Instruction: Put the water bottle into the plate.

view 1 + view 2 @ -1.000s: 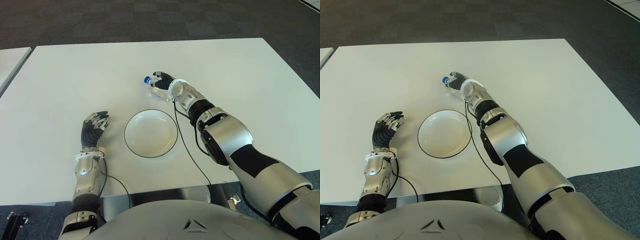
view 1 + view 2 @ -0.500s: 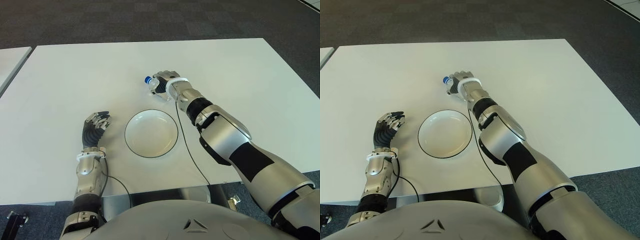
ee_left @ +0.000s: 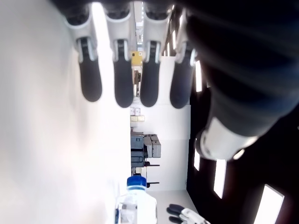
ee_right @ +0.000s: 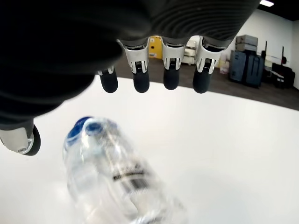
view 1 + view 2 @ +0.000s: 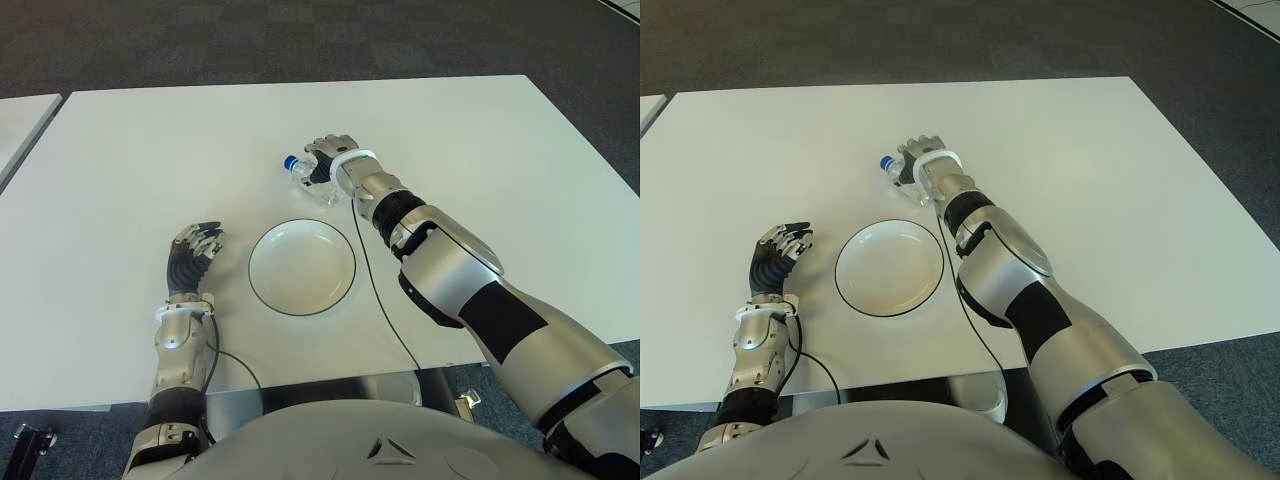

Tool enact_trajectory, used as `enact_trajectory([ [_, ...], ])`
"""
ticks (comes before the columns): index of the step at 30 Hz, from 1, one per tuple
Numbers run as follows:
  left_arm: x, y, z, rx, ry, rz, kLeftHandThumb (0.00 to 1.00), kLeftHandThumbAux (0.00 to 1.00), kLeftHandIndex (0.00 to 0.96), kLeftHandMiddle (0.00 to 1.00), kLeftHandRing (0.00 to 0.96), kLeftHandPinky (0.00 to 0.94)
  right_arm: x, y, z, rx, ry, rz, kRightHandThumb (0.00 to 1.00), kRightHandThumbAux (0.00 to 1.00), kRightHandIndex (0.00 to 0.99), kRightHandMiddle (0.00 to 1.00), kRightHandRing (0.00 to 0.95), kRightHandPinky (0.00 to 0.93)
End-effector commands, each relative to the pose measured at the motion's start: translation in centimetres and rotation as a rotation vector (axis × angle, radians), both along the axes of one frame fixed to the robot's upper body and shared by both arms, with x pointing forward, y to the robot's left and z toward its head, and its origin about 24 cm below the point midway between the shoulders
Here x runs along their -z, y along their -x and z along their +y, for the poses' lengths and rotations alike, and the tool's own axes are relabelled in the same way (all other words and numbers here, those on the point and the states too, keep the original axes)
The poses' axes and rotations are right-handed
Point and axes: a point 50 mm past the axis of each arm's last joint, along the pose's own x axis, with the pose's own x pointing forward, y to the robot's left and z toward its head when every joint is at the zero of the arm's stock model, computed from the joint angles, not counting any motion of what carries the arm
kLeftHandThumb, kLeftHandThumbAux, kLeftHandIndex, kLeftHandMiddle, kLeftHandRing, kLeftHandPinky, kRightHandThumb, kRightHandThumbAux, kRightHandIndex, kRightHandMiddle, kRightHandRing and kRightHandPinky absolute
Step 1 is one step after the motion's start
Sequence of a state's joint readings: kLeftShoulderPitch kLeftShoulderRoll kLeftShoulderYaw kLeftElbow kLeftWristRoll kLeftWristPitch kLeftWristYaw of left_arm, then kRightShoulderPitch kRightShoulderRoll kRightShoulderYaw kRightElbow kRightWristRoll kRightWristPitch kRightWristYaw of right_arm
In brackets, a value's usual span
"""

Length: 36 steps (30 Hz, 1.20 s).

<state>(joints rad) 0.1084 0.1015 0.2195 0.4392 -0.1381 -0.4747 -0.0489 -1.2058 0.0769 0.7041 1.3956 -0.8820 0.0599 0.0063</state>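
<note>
Bright, even light falls from above on the wide white table, so the shadows under my right hand and beside my left hand are pale and soft. In the left wrist view the table beside my dark fingers is pure white glare, and long bright strips shine beyond them. Under my right fingers the clear plastic water bottle with a blue cap catches pale highlights, while my palm is a black silhouette.

The water bottle is seen tilted at the right hand, mid-table; the plate sits nearer the front edge, left hand beside it.
</note>
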Motion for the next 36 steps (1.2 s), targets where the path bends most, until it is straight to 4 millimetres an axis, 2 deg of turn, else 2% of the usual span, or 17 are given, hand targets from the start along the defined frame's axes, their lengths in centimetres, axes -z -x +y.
enact_trajectory([
  [1,0.3,0.3,-0.2,0.005,0.009,0.019,0.693,0.723,0.409,0.329,0.338,0.377,-0.9,-0.2,0.3,-0.016,0.033,-0.038,0.579,0.354,0.0,0.0,0.0,0.0],
  [20,-0.3,0.4,0.0,-0.016,0.004,0.001,0.697,0.724,0.41,0.329,0.34,0.381,-2.0,-0.7,-0.1,-0.037,0.096,-0.107,0.576,0.379,0.0,0.0,0.0,0.0],
  [32,-0.4,0.8,0.1,-0.02,-0.005,-0.005,0.695,0.724,0.411,0.331,0.338,0.381,-1.1,-0.8,-1.1,-0.044,0.141,-0.131,0.571,0.38,0.0,0.0,0.0,0.0],
  [36,-0.5,1.0,0.1,-0.017,-0.002,-0.003,0.695,0.723,0.41,0.331,0.337,0.373,0.3,-0.4,-1.5,-0.033,0.145,-0.107,0.571,0.373,0.0,0.0,0.0,0.0],
])
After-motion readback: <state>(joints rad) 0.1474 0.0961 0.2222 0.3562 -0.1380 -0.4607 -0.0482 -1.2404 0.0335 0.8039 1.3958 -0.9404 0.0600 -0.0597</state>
